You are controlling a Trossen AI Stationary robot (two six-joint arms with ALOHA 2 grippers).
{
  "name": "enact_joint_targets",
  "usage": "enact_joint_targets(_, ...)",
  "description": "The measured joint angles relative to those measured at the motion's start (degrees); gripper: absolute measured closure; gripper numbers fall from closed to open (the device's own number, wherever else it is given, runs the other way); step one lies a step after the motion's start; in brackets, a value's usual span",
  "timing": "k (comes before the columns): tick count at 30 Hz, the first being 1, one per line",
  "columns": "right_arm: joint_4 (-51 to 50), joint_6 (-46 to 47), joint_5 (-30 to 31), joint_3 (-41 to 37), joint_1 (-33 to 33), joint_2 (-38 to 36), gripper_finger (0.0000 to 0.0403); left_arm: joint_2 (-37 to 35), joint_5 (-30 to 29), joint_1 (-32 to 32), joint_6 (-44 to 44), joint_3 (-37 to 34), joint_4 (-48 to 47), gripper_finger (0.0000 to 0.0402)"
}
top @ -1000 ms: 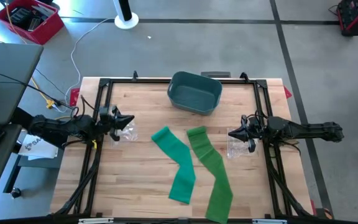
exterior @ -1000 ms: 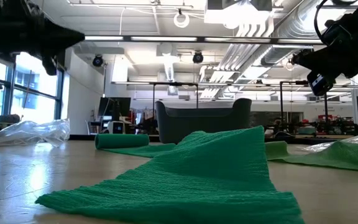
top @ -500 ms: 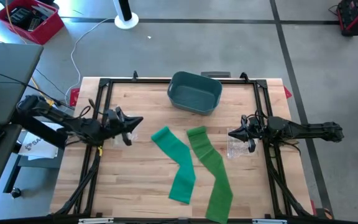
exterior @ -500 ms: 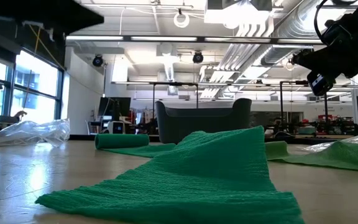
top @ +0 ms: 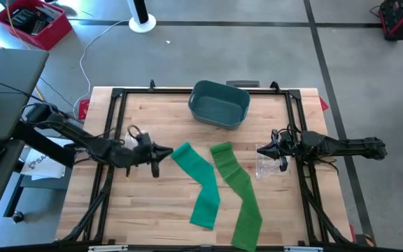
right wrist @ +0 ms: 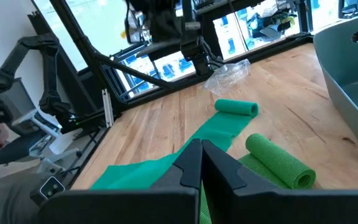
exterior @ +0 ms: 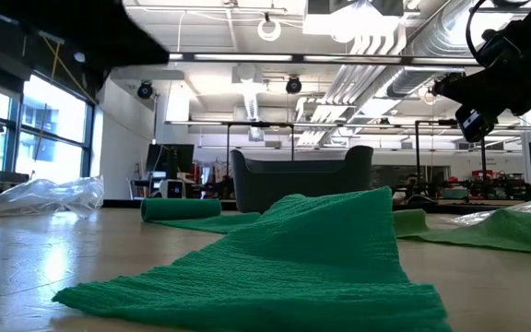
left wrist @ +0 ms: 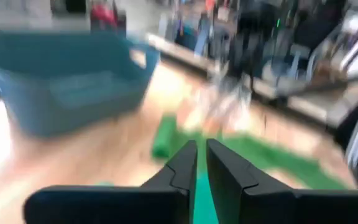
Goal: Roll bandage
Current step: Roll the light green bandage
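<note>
Two green bandages lie unrolled on the wooden table. The left one (top: pixel 200 180) has a short rolled end (top: pixel 181 150) at its far end, also in the right wrist view (right wrist: pixel 236 107). The right bandage (top: pixel 238 190) has its own rolled far end (right wrist: pixel 279 162). My left gripper (top: pixel 164 151) hovers just left of the left bandage's rolled end. Its fingers stand a narrow gap apart (left wrist: pixel 201 158) and touch nothing. My right gripper (top: pixel 259 149) waits shut (right wrist: pixel 201 154) at the table's right side.
A blue-grey bin (top: pixel 219 103) stands at the table's far middle. A clear plastic bag (top: pixel 266 166) lies under my right gripper, and another (exterior: pixel 44 195) lies at the left. A black frame (top: pixel 117 94) runs around the table.
My left gripper has swung from the table's left edge toward the right and slightly nearer, tipping a little downward. It has come over the plastic bag to just short of the left bandage's rolled end. The bandages have not moved.
</note>
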Motion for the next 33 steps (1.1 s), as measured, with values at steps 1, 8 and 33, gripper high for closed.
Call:
enact_joint_targets(1, -0.02, 0.0, -0.02, 0.01, 0.02, 0.0, 0.0402, 1.41, 0.76, -0.13, -1.4, 0.0, -1.78, 0.035)
enact_joint_targets(8, 0.0, 0.0, 0.0, 0.02, 0.02, 0.0, 0.0402, 12.5, 1.49, 1.79, -9.65, 0.0, -12.59, 0.0287)
enact_joint_targets(33, -0.07, 0.0, 0.83, 0.01, 0.02, 0.0, 0.0402, 21.79, 4.88, 6.66, 0.32, -12.98, 5.36, 0.0226)
